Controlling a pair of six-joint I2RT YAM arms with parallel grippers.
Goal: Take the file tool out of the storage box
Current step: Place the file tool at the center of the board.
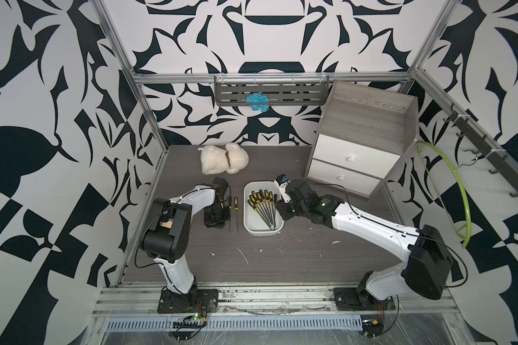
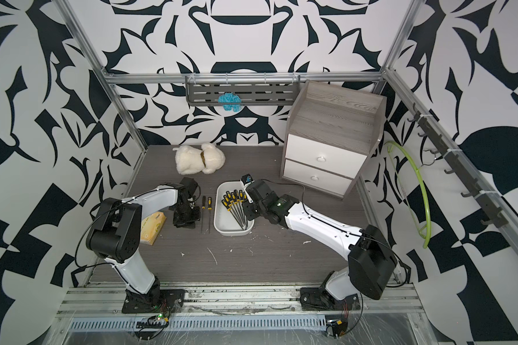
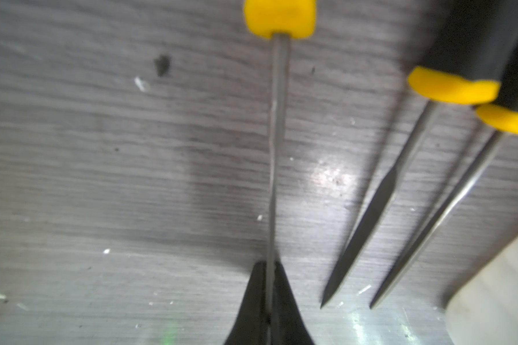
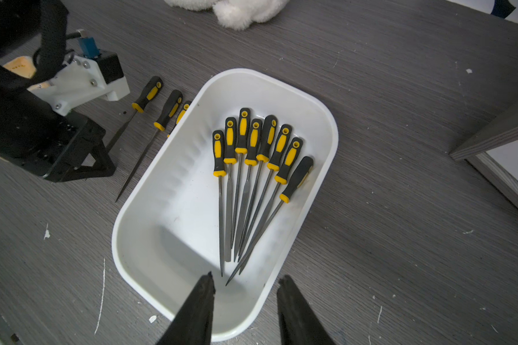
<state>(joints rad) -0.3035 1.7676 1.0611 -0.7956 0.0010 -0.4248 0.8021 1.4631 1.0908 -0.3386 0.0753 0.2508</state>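
My left gripper [image 3: 269, 268] has its fingers pinched shut on the thin blade of a file [image 3: 277, 119], with the yellow-collared handle pointing straight away from the tips. The file is outside the storage box [image 4: 326, 125]. Just beside my fingers, on the box side, two more files [image 3: 371, 215] lie flat on the grey table [image 3: 102, 179]. My right gripper [image 4: 247, 286] hangs with its fingers apart and empty over the box's near end. Ahead of those tips a fan of files [image 4: 251, 179] lies inside the box.

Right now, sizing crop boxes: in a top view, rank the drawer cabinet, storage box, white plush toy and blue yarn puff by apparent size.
1. drawer cabinet
2. storage box
3. white plush toy, only slightly smaller
4. blue yarn puff
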